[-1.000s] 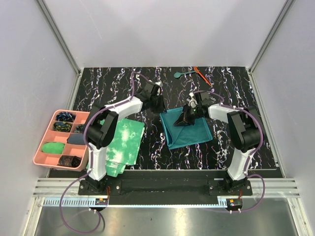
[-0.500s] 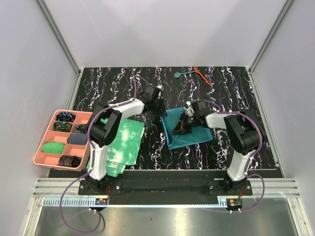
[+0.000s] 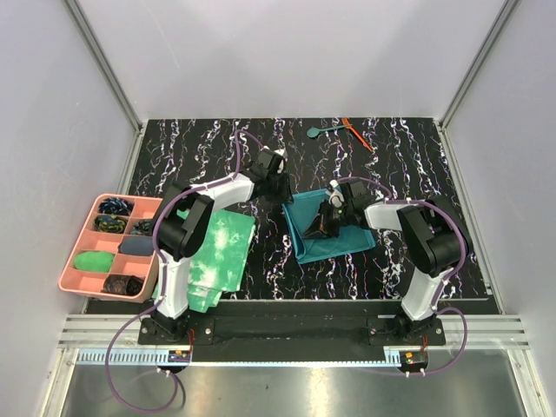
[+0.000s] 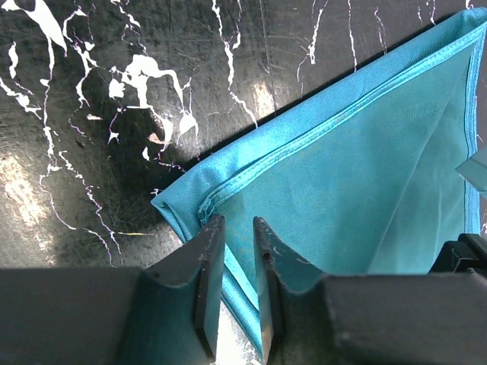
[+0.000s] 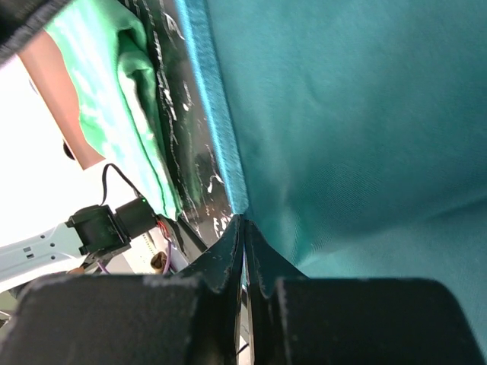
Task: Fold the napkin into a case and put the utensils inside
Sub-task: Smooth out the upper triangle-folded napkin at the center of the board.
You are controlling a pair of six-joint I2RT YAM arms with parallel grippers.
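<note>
The dark teal napkin (image 3: 334,233) lies folded in a broad shape at the table's middle, with one flap lifted. No case is in view. My right gripper (image 3: 323,228) is shut on the lifted flap's fold edge, and the right wrist view shows the jaws (image 5: 243,222) pinching the napkin (image 5: 342,114). My left gripper (image 3: 282,193) hovers at the napkin's far left corner. Its jaws stand slightly apart (image 4: 237,224) over the hemmed edge of the napkin (image 4: 342,175), gripping nothing. The utensils, a teal spoon (image 3: 320,131) and an orange-red stick (image 3: 356,134), lie at the table's far edge.
A green-and-white tie-dye cloth (image 3: 217,256) lies left of the napkin and reaches over the table's near edge; it also shows as the green cloth (image 5: 114,84) in the right wrist view. A pink compartment tray (image 3: 78,252) with small items sits at the far left.
My right gripper has carried the napkin flap toward the near side. My left gripper's jaws have parted and let go of the napkin's corner.
</note>
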